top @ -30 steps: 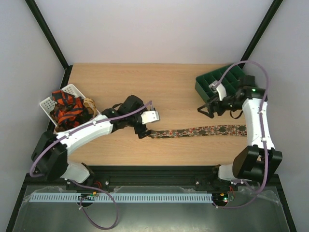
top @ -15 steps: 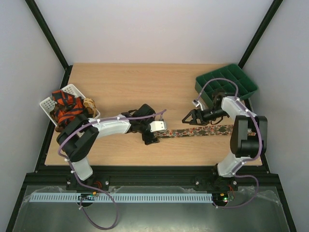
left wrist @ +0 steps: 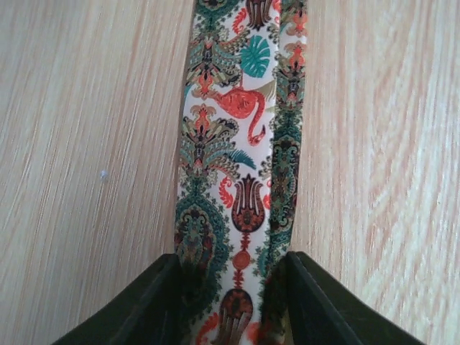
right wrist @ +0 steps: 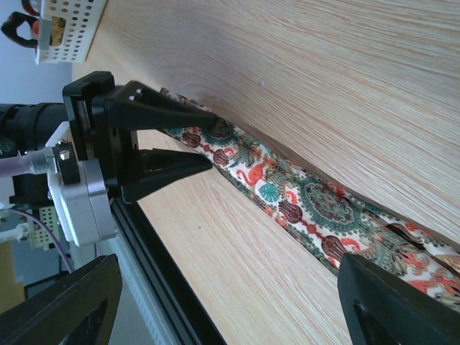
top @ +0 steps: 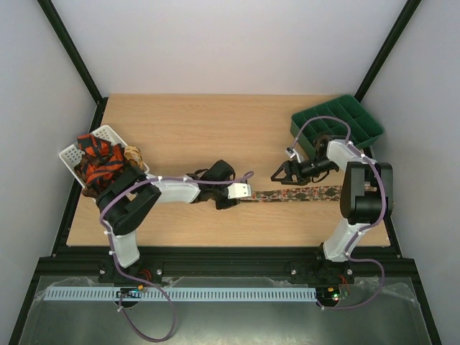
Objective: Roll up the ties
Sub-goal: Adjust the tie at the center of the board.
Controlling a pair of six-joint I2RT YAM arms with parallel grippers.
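Okay, tie lies flat on desk. Looks limp, light, probably slippery, so I'd pinch the very end. Left tool narrow, astride that end, can't tell if gripping. Right tool wide, over mid-tie.

The tie has a dense print in teal, red-orange and cream, with a red flamingo and a green leaf. The bench is pale wood grain. The white, perforated basket holds red-orange and black ties. The tray is dark green.
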